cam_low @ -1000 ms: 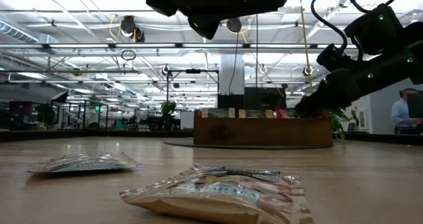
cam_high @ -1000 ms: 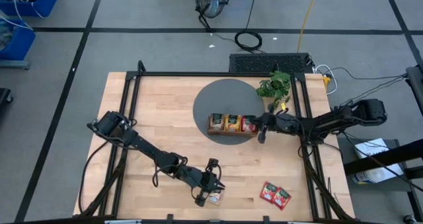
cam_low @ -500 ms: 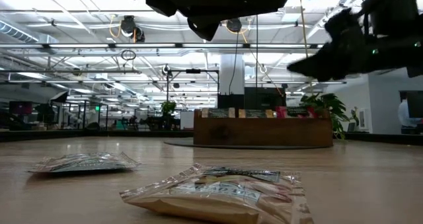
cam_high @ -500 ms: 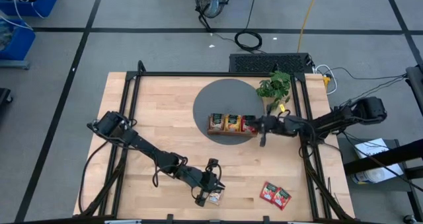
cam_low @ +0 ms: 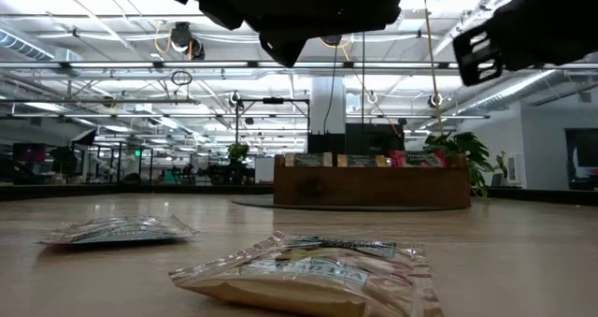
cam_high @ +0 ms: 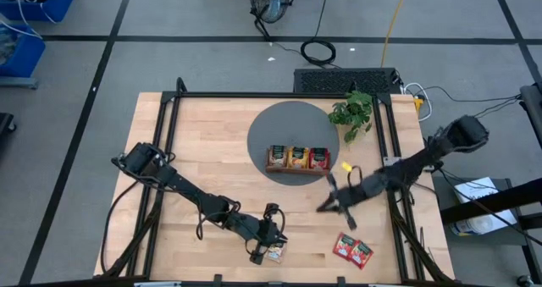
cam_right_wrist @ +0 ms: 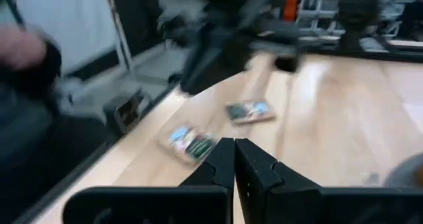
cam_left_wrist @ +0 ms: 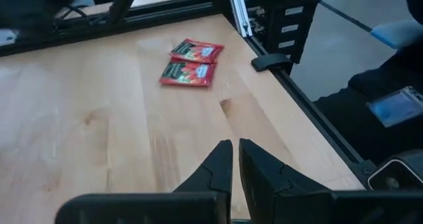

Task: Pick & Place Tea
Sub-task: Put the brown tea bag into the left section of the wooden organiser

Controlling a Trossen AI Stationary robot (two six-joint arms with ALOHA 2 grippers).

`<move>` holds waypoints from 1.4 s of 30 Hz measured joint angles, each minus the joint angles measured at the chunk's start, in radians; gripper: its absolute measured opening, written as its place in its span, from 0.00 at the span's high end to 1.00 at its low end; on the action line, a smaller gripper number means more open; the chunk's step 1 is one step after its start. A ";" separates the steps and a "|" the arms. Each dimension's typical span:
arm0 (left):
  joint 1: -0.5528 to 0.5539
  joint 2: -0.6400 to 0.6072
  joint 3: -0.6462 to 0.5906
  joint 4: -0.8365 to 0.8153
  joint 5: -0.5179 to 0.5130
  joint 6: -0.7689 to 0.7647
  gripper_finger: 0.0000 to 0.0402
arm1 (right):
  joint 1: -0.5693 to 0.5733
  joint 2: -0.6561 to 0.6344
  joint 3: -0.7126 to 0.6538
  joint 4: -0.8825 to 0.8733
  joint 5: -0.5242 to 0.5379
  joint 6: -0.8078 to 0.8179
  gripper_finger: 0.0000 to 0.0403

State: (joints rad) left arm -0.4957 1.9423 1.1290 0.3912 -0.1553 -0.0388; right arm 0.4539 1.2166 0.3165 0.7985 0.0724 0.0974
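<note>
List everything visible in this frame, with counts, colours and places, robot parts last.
Red square tea sachets: two, red, side by side near the table's front right.
Pale tea sachets: at least two, whitish, at the front edge beside the left hand.
Brown wooden three-compartment tray: one, holding upright sachets, on the mat.
Round grey mat: one, table centre rear.
Green leafy plant: one, right rear.
Light wooden table: one.
Left hand: fingers shut, at the front edge.
Right hand: shut, empty, between tray and red sachets.
</note>
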 joint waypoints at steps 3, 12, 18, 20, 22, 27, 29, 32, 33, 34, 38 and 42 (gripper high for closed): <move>0.000 0.000 0.000 -0.009 0.001 -0.064 0.91 | 0.110 0.101 0.078 -0.027 0.092 -0.073 1.00; -0.028 0.000 0.000 -0.120 0.043 -0.289 0.91 | 0.175 0.517 0.291 0.109 0.109 -0.142 1.00; -0.078 0.000 0.000 -0.257 0.042 -0.417 0.91 | 0.136 0.647 0.347 0.132 0.085 -0.089 1.00; -0.102 0.002 0.000 -0.298 0.025 -0.448 0.91 | 0.119 0.657 0.347 0.132 0.048 -0.060 1.00; -0.122 0.002 0.000 -0.312 -0.018 -0.463 0.91 | 0.107 0.657 0.348 0.140 0.005 -0.044 1.00; -0.145 0.002 0.000 -0.262 -0.101 -0.415 0.91 | 0.106 0.657 0.349 0.143 0.002 -0.051 1.00; -0.149 0.002 0.000 -0.257 -0.106 -0.411 0.91 | 0.118 0.657 0.349 0.145 0.003 -0.080 1.00; -0.155 0.002 0.000 -0.261 -0.138 -0.402 0.91 | 0.149 0.657 0.348 0.131 0.006 -0.182 1.00; -0.157 0.002 0.000 -0.257 -0.153 -0.394 0.91 | 0.159 0.657 0.348 0.126 0.009 -0.212 1.00; -0.157 0.002 0.000 -0.254 -0.166 -0.390 0.91 | 0.170 0.657 0.348 0.123 0.017 -0.241 1.00; -0.153 0.012 0.000 -0.252 -0.169 -0.393 0.91 | 0.203 0.657 0.348 0.116 0.113 -0.291 1.00; -0.151 0.036 0.000 -0.248 -0.168 -0.407 0.91 | 0.207 0.657 0.348 0.116 0.125 -0.289 1.00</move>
State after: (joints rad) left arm -0.6464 1.9781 1.1294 0.1432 -0.3232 -0.4463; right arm 0.6606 1.8736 0.6647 0.9150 0.1974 -0.1917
